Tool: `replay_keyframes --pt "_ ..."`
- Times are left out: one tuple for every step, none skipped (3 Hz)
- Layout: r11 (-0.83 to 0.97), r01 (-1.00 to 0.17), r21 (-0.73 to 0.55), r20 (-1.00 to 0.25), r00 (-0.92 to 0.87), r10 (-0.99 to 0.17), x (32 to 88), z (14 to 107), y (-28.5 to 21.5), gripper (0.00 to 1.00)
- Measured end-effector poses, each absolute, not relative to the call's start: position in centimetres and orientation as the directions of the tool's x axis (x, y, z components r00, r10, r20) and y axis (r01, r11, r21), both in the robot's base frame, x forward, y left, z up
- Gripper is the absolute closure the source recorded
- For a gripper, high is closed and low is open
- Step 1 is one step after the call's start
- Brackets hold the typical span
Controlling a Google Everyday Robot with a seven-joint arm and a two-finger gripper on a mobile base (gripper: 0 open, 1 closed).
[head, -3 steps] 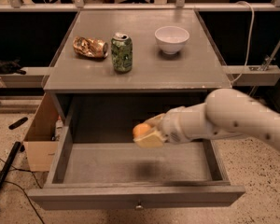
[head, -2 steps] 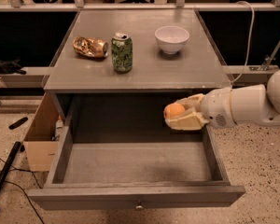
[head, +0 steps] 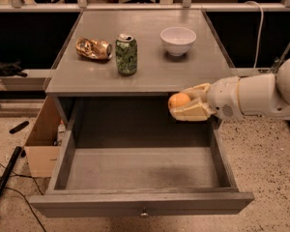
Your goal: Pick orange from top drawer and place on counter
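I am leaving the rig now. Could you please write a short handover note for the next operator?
Gripper: shut on the orange, at the right front edge of the counter, above the open top drawer.
Done: orange is out of the drawer.
Left: lift it over the counter, set it down away from the green can, dented can and white bowl, then release.

No writing is legible anywhere, not even on the green can (head: 126, 55). The claw (head: 177, 104), clamped around the orange (head: 179, 99), hangs lower right of that can.
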State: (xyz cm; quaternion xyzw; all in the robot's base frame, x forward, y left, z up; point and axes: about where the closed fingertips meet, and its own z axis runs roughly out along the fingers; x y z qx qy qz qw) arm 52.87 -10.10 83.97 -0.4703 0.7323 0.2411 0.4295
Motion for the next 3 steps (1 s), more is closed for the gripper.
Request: replay_keyframes --pt "0.452 -0.888 -0.079 -0.882 -0.149 -0.447 57.5 86.6 -11.3 1.00" --pt "0.494 -0.867 -0.066 -0.892 -0.171 -0.418 63.0 87.6 -13.0 1.00" --pt "0.512 -0.856 -0.071 -0.886 -0.181 -0.426 66.5 87.7 -13.4 1.00"
